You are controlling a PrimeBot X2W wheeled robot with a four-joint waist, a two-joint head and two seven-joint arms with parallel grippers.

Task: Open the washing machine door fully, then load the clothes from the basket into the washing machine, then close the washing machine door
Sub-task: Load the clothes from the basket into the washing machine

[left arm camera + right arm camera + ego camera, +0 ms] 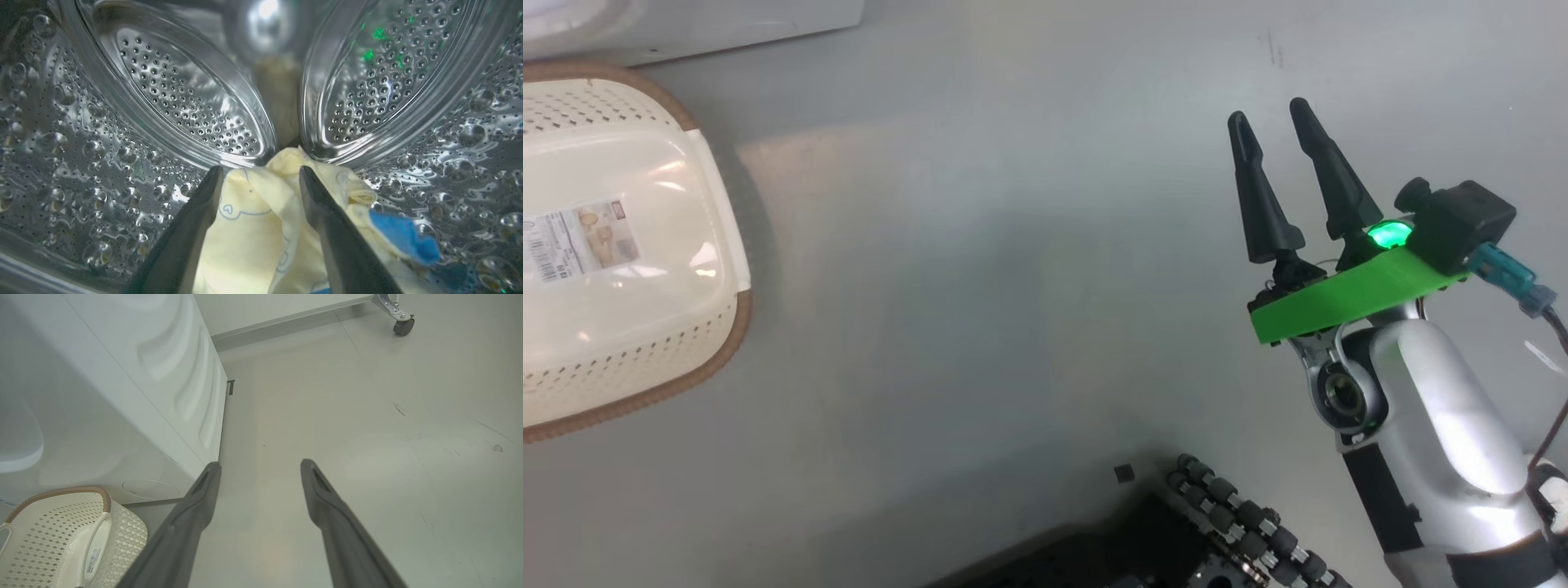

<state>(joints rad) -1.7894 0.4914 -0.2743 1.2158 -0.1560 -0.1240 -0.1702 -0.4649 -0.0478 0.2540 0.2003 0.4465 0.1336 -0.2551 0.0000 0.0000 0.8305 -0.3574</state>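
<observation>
**Item 1.** Soft pale yellow line-printed clothes [253, 228], in a small bundle, with a bright blue trim piece [402, 237] on the bundle's right side in the left wrist view. Location: inside the perforated steel drum [184, 102] of the big white front-loading washing machine [102, 396], lying on the drum wall.

**Item 2.** Left pincer [259, 173], inside the drum. Its two long dark fingers are spread apart, and the bundle lies between and beneath them. Contact with the fabric cannot be told.

**Item 3.** Right pincer [1267, 112], fingers apart and holding nothing. It hangs over the grey floor [1013, 286], well apart from the basket.

**Item 4.** Small cream perforated plastic basket [645, 359] with a brown woven-look rim and white handle; a label shows on its bottom. It sits on the floor just beside the machine's front corner.

**Item 5.** Black caster wheel [403, 326], on the far floor past the machine.
</observation>
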